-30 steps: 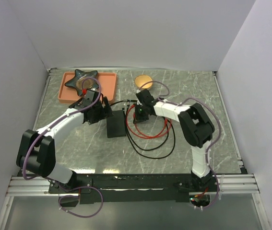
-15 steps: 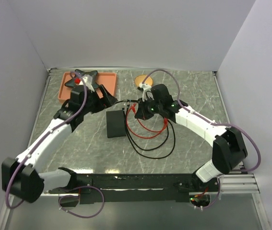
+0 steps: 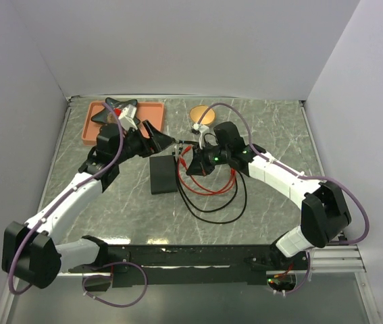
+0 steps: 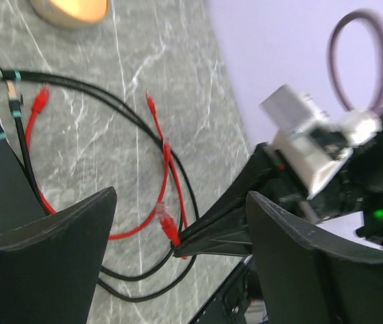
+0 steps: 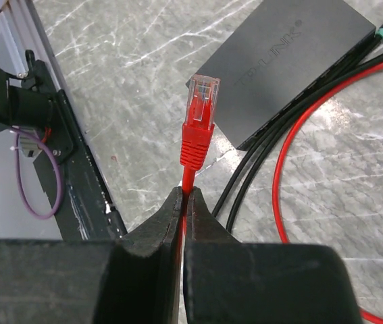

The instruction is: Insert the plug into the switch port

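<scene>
Right wrist view: my right gripper [image 5: 181,194] is pinched tight on the red cable [image 5: 188,177], just under the plug [image 5: 200,108]. The plug sticks straight out past my fingertips, clear tip first. Ahead of it and a bit to the right lies the black box [image 5: 292,61], flat on the table [image 5: 110,81]. The plug is near one corner of the box but not in it. Two black cables [image 5: 245,177] run along the side of the box, to the right of my fingers.

In the top view, any ports on the far short edge of the box are too small to tell apart. Black cables run past that edge. My right gripper sits just to the right of the box.

My left gripper [image 3: 163,139] is wide open and holds nothing. It hangs just past the far end of the box, pointing at my right gripper. In the left wrist view, I see the plug between my two left fingers [image 4: 56,250]. Behind my left gripper is a pink tray [image 3: 152,118], and off to its right an orange disc [image 3: 201,115].
</scene>
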